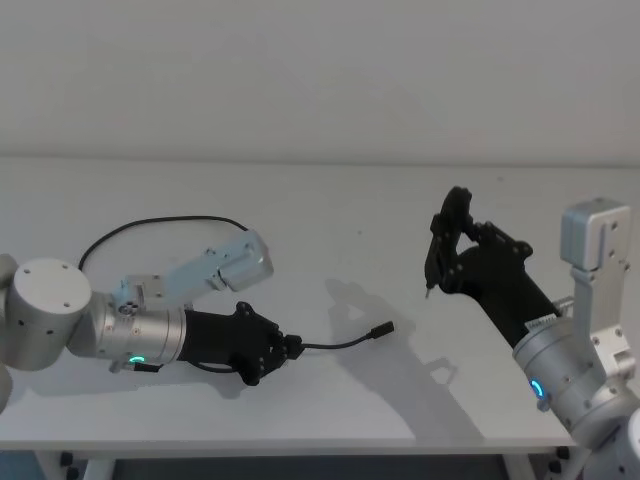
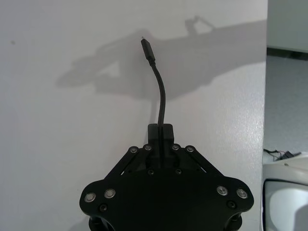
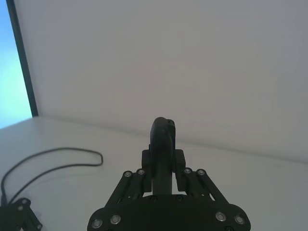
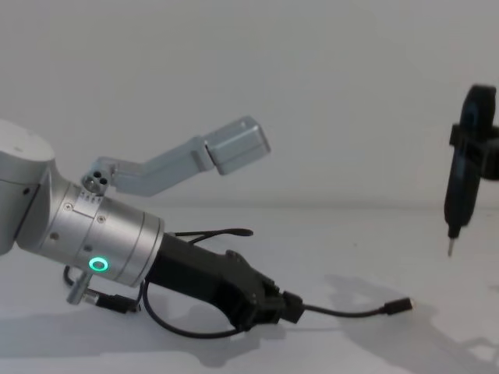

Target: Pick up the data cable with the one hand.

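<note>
The black, angular, two-fingered left gripper lies low over the white table, on its silver arm with the green glowing ring. Its jaws are closed on the long, thin, flexible black data cable. The left wrist view shows the pinch plainly: the fingers meet on the cable, and a short stretch curves out ahead to 1 small black plug. From the chest view that free end hangs just above the table top with its shadow beneath it. The rest of the cable runs back past the arm in a wide loop lying on the table.

The grasp looks made, so what remains is the lift. It should go best as a slow, straight rise, with the pinch held firm, because a thin cable can slip through the pads. The trailing loop will drag and may snag on the arm's own short lead, so the loop needs room to follow.

The right gripper is parked well apart, raised above the table, its jaws clamped on a slim black pointed tool
</note>
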